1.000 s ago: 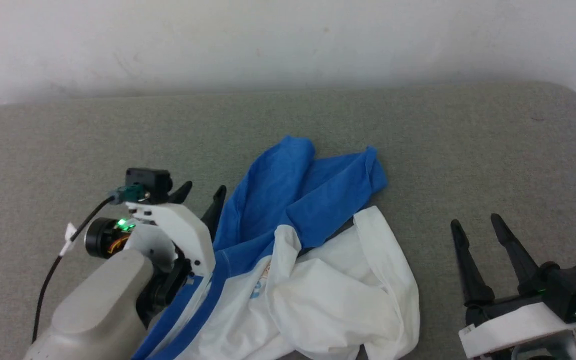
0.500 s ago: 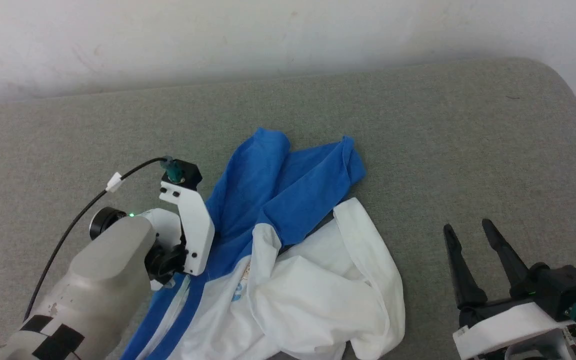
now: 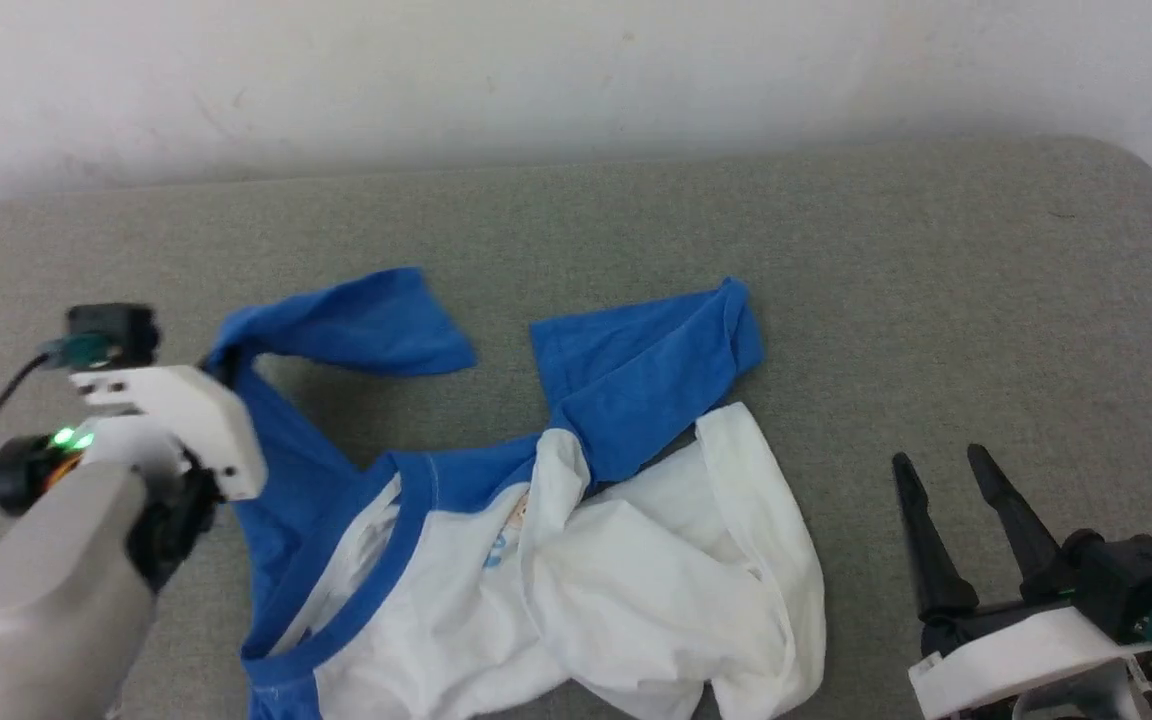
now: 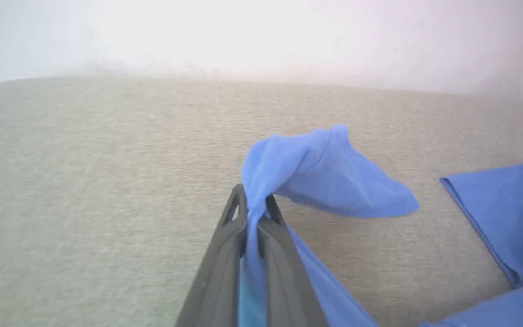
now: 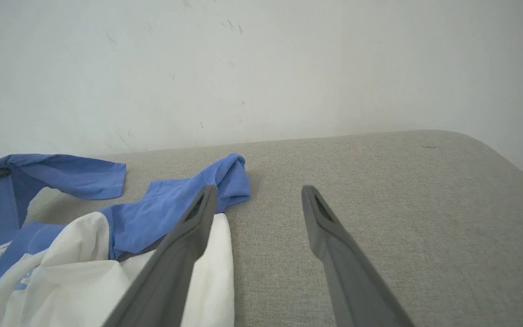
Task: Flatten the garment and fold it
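My left fingers (image 4: 252, 204) are pinched tight on one blue sleeve (image 4: 329, 177) of the shirt (image 3: 626, 570), holding it lifted off the grey worktop (image 3: 916, 270) at the left, its cuff end drooping to the right. The shirt's white body lies crumpled at the near middle, its blue neckband (image 3: 391, 560) toward the left, the other sleeve (image 3: 651, 360) folded across its upper edge. My right fingers (image 3: 939, 458) stand wide apart, empty, just right of the shirt's hem.

nothing legible: the blue print (image 3: 496, 552) on the garment (image 3: 626, 590) is creased and too small to read.
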You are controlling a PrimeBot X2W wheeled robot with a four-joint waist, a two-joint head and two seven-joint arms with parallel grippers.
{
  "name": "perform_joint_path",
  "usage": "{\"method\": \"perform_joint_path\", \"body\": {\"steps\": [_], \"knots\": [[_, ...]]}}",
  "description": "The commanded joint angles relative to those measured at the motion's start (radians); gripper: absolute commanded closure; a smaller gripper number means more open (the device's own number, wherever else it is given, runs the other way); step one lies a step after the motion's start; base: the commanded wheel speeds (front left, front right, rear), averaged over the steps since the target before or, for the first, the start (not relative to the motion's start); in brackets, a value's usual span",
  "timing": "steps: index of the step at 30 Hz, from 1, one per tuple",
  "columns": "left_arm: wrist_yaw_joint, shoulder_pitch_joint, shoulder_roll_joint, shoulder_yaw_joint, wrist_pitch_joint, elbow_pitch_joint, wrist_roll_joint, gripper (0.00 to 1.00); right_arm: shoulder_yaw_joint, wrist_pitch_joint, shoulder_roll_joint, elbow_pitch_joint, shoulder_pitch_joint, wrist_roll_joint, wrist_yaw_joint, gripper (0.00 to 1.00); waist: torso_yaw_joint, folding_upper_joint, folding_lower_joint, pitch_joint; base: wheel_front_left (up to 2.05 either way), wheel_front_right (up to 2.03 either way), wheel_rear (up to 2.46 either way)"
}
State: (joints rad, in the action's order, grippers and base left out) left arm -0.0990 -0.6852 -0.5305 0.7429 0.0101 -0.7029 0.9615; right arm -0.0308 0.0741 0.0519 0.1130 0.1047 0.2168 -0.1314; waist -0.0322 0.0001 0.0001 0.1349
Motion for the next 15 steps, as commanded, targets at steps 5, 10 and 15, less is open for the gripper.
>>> {"method": "perform_joint_path", "body": {"steps": [5, 10, 15], "knots": [[-0.141, 0.224, -0.126, -0.145, -0.075, 0.079, 0.124, 1.00, -0.005, 0.008, -0.002, -0.005, 0.010, 0.007, 0.001, 0.00, 0.024, -0.0001, -0.0001, -0.017, 0.00, 0.00, 0.00], [-0.237, 0.463, -0.178, -0.261, -0.113, 0.151, 0.256, 1.00, -0.004, 0.007, -0.002, -0.007, 0.016, 0.007, 0.001, 0.00, 0.033, -0.0001, -0.0001, -0.020, 0.00, 0.00, 0.00], [-0.253, 0.564, -0.170, -0.299, -0.188, 0.256, 0.280, 0.00, 0.000, 0.002, -0.002, -0.011, 0.024, 0.005, 0.001, 0.00, 0.044, -0.0001, -0.0001, -0.032, 0.00, 0.00, 0.00]]}}
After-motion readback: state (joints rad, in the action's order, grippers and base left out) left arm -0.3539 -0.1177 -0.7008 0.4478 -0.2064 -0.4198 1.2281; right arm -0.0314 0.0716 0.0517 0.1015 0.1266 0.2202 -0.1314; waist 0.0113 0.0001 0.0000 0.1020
